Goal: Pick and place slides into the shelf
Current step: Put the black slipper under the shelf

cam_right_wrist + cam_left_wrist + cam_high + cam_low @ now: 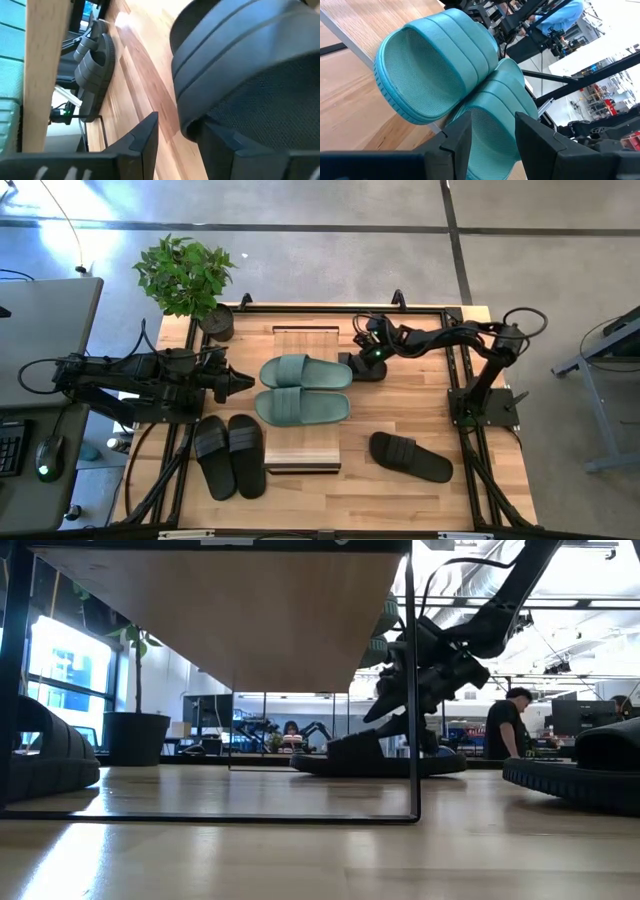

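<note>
The right claw (358,364) sits right of centre in the high view, fingers apart around a black slide (362,367) resting on the table (420,405) just right of the shelf (304,340). To finish cleanly, lift straight off without dragging it. The left claw (243,381), fingers apart and empty, waits left of the green pair (303,388) on the shelf. Four black slides remain on the table.

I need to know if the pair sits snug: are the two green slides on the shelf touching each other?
Touching. The left wrist view shows the two green slides pressed side against side on the shelf, with no gap.
</note>
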You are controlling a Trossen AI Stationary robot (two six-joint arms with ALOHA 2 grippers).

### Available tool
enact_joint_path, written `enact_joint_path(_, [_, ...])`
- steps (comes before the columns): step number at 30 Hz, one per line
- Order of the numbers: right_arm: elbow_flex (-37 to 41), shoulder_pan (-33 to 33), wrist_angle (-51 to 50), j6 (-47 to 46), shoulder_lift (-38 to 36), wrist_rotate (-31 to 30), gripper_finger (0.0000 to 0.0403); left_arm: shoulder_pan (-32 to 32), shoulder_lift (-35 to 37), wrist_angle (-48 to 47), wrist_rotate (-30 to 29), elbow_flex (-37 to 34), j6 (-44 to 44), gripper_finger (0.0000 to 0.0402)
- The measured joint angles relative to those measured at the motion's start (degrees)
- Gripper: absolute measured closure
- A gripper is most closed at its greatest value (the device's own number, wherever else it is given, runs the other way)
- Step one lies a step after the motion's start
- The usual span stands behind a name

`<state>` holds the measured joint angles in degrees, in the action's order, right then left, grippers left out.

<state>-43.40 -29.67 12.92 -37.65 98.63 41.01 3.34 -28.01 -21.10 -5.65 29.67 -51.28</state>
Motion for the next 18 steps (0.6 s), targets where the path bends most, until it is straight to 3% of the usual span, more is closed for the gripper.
enact_joint_path(7, [-0.01,0.0,-4.61,0.39,-3.81,-1.58,0.0284,0.01,0.01,-0.04,0.02,0.0,-0.01,0.0268])
enact_joint_path(18, [-0.02,-1.88,-22.17,6.84,-13.65,-9.04,0.0284,0.01,0.0,-0.07,0.04,0.0,-0.01,0.0268])
